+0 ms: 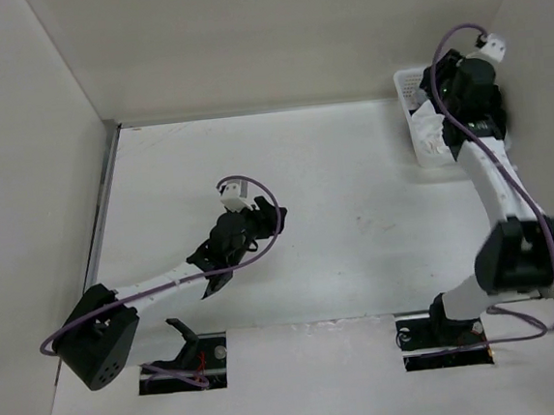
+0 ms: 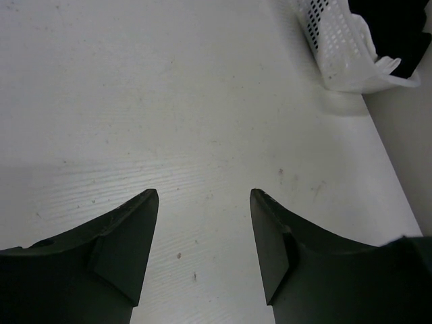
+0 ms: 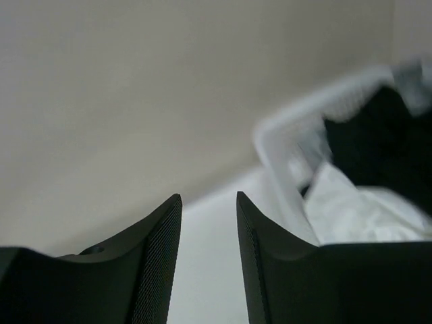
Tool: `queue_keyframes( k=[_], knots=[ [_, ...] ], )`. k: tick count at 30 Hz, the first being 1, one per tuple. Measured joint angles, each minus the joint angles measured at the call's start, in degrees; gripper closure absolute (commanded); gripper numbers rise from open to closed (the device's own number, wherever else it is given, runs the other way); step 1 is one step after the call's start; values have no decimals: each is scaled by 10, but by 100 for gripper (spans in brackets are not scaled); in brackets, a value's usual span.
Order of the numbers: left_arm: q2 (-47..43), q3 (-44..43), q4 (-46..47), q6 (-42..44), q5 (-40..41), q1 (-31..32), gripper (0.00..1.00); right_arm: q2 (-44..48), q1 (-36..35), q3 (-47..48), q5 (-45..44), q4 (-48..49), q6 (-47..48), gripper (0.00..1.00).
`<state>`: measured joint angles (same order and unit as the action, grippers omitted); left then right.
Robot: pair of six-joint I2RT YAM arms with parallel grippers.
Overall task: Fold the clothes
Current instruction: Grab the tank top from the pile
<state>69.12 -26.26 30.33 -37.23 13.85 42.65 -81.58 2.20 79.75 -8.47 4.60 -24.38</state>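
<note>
The clothes (image 3: pixel 354 212), a bunched piece of thin white fabric, lie in the white lattice basket (image 1: pixel 404 84) at the far right corner, partly draped over its near end (image 2: pixel 386 66). My right gripper (image 3: pixel 209 197) hovers at the basket's far left rim (image 1: pixel 431 79). It is open, with only wall and table showing between its fingers. My left gripper (image 2: pixel 204 196) is partly open above bare table, left of centre (image 1: pixel 259 221), and it points toward the basket. Nothing is held.
A black garment (image 3: pixel 371 145) fills the rest of the basket (image 2: pixel 398 30). Walls close the table at the back, left and right. The right arm's elbow (image 1: pixel 518 249) stands near the right wall.
</note>
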Motion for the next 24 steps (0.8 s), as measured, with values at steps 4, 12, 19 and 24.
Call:
queue_keyframes(
  k=[4, 12, 19, 24],
  knots=[
    [37, 0, 9, -4, -11, -3, 44, -191, 46, 2, 8, -49, -8, 46],
    [79, 0, 28, -22, -40, -16, 44, -335, 83, 68, 0, -106, -9, 41],
    [83, 0, 42, -35, -52, -25, 44, -340, 83, 70, -41, -102, -10, 44],
    [85, 0, 45, -38, -56, -25, 44, -331, 85, 32, -71, -62, -13, 45]
  ],
)
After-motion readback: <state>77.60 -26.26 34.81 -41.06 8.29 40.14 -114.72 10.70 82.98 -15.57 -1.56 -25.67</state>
